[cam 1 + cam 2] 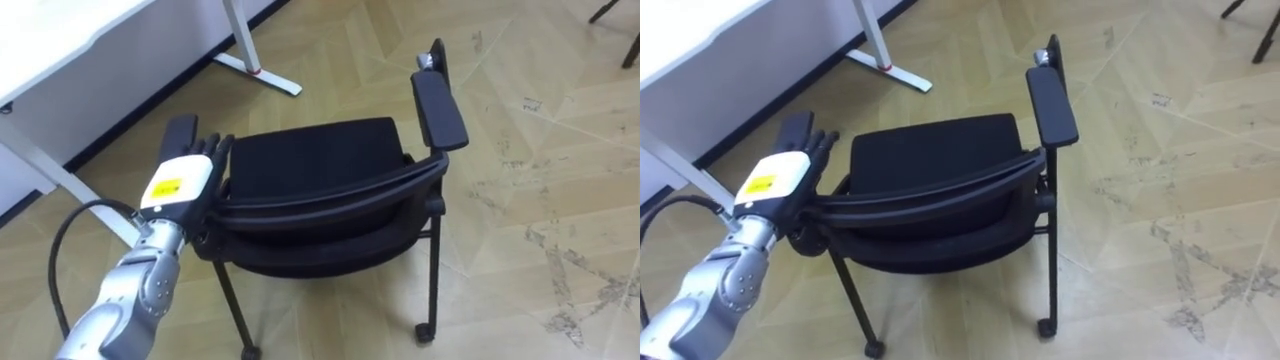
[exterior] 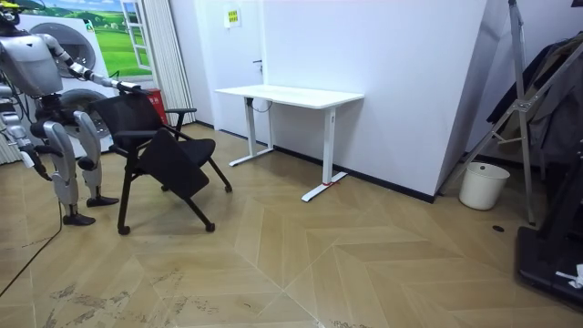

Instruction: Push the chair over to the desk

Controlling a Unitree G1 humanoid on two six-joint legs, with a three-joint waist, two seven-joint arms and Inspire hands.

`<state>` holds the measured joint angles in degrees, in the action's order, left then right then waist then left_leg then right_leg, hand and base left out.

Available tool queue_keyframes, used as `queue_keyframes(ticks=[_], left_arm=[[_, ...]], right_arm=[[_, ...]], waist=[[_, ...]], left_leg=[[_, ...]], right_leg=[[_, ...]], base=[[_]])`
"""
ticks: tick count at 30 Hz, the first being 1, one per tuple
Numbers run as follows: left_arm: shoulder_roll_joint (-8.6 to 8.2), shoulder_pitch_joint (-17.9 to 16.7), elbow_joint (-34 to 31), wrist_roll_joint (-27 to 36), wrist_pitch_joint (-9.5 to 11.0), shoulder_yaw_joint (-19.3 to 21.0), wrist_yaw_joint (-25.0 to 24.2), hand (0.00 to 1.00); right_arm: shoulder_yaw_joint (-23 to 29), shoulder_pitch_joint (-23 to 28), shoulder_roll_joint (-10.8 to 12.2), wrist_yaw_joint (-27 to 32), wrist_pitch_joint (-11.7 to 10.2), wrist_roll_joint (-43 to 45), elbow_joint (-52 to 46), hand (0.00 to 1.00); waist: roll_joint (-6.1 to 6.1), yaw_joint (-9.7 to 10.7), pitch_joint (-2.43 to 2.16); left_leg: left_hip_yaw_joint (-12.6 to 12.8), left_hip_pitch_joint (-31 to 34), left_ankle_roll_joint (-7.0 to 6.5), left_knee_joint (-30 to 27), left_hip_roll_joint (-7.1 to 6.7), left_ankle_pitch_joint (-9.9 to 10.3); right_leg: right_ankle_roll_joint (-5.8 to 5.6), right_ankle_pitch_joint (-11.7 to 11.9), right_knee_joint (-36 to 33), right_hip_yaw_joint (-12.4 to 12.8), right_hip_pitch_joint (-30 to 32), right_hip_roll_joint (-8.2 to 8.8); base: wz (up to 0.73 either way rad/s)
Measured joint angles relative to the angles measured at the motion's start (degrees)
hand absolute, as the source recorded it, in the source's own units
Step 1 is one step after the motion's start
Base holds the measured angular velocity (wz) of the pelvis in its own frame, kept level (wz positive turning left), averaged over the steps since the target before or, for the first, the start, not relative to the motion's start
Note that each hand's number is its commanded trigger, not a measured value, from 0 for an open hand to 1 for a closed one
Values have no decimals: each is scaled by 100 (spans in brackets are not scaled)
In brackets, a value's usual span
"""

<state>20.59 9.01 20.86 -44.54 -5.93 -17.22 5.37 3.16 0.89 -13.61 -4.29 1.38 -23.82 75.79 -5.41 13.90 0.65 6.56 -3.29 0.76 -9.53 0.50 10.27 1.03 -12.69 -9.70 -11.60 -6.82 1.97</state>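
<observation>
Here L hand [image 1: 180, 183] flat, fingers straight, on chair [image 1: 310, 162] back; room view: robot stands behind it.

Room setting. The floor [image 2: 364, 255] was pale herringbone wood, scuffed in places; the wall [image 2: 392, 64] was plain white. A white desk [image 2: 290, 95] stood near it, with a white bucket [image 2: 484, 185] farther along. A landscape picture [image 2: 82, 18] and a curtain [image 2: 168, 55] hung at the room view's left.

A white desk [image 2: 290, 95] stands against the wall [image 2: 401, 73] (parquet floor [image 2: 364, 264] beneath), a white bucket [image 2: 484, 185] well apart.
</observation>
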Motion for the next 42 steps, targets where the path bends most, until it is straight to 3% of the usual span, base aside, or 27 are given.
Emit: queue_keyframes(ticks=[7,8,10,19,25,35,40,42], left_arm=[[-27,90,317,0,-29,10,-95,0],[-33,88,357,3,-28,10,-97,51],[-33,89,393,5,-21,11,-101,100],[-8,89,522,-136,88,4,-98,100],[215,97,526,-175,165,-209,-120,100],[212,98,629,-227,346,-210,142,100],[211,97,602,-226,366,-211,147,100],[231,97,574,-227,360,-209,130,100]], right_arm=[[62,36,-4,44,61,-9,8,0],[62,44,-5,44,101,-11,2,0],[62,43,1,39,119,-9,-7,0],[255,45,1,42,122,-14,-22,0],[256,43,0,43,120,-12,-29,0],[258,41,-2,55,118,10,-29,0],[267,32,-11,291,108,680,-74,0],[496,24,-25,451,103,1156,-109,0]], waist=[[-21,11,-22],[-20,-1,-27],[-19,-1,-27],[15,15,-43],[33,30,-48],[78,16,-45],[82,20,-44],[95,45,-38]], left_leg=[[175,-132,-22,7,2,-14],[231,-175,-22,6,4,-14],[267,-200,-22,11,4,-14],[280,-249,-22,14,7,-14],[281,-250,-22,10,6,-14],[281,-246,-22,9,7,-14],[293,-243,-22,11,4,-14],[283,-231,-22,12,-1,-14]], right_leg=[[-12,6,4,143,-16,3],[-13,5,5,191,-41,3],[-15,6,4,203,-59,3],[-15,6,5,200,-103,2],[-19,9,14,211,-102,2],[-20,10,11,218,-100,1],[-26,13,7,257,-99,1],[-27,14,8,239,-97,4]], base=[[-9],[-15],[-5],[0],[0],[0],[0],[4]])
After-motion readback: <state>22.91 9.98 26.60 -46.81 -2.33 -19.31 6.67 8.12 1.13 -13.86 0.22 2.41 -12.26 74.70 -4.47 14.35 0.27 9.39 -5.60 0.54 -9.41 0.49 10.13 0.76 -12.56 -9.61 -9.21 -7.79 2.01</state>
